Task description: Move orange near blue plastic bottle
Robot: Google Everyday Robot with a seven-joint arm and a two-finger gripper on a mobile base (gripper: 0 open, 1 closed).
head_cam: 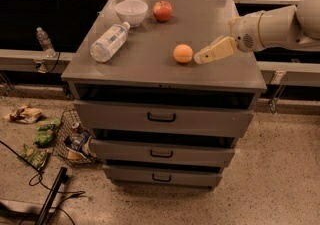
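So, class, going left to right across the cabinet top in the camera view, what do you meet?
bottle → apple → orange → gripper, just right of the orange. The bowl overlaps the bottle, so it is left out.
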